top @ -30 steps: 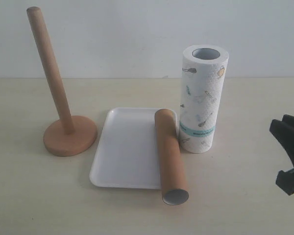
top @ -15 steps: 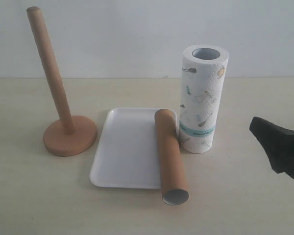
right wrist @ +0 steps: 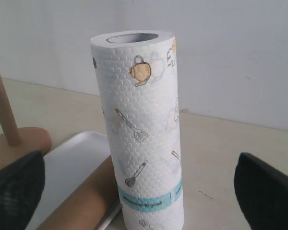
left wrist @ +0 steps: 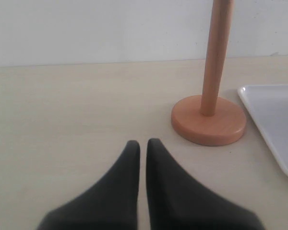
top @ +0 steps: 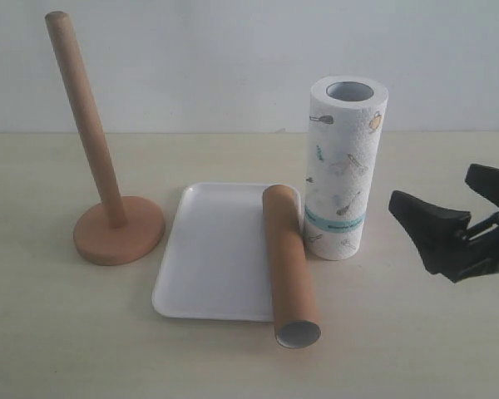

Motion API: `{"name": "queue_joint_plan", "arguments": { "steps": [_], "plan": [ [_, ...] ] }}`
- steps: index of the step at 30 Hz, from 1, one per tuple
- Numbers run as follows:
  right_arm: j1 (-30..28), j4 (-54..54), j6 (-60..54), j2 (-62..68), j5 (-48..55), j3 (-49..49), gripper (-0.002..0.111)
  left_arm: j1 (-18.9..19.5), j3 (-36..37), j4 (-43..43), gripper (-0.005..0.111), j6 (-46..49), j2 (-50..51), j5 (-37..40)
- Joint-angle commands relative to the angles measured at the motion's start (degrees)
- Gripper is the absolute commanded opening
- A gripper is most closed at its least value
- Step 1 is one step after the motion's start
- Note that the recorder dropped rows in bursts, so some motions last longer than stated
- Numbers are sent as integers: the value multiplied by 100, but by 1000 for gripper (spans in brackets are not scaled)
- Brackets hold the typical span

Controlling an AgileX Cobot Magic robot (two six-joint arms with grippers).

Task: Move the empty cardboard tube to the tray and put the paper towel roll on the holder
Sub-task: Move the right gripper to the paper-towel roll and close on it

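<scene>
The paper towel roll (top: 343, 166) stands upright on the table just right of the tray (top: 212, 249). The empty cardboard tube (top: 289, 264) lies along the tray's right edge, its open end sticking out past the near rim. At the left stands the holder (top: 119, 231), its rod bare. My right gripper (top: 432, 186) hovers open to the right of the roll, apart from it; its wrist view shows the roll (right wrist: 144, 129) straight ahead between the spread fingers (right wrist: 17, 191). My left gripper (left wrist: 143, 143) is shut and empty above bare table near the holder's base (left wrist: 209, 120).
A white wall runs behind the table. Bare tabletop lies in front of the holder and right of the roll. The tray's corner (left wrist: 278, 120) shows in the left wrist view, right of the holder.
My right gripper has come in from the right edge toward the paper towel roll, opening wide on the way. The roll, tube, tray and holder have not moved.
</scene>
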Motion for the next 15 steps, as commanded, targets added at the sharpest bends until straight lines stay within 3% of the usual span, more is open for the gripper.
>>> {"name": "queue_joint_plan", "arguments": {
  "steps": [1,10,15],
  "plan": [
    [-13,-10,-571,1270,-713,-443,105,-29,20,-47,4,14,-18,5],
    [-2,-1023,-559,2692,-713,-1767,105,-29,20,-47,4,14,-18,5],
    [334,-1127,-559,3045,-713,-2390,105,-29,20,-47,4,14,-18,5]
  ]
}}
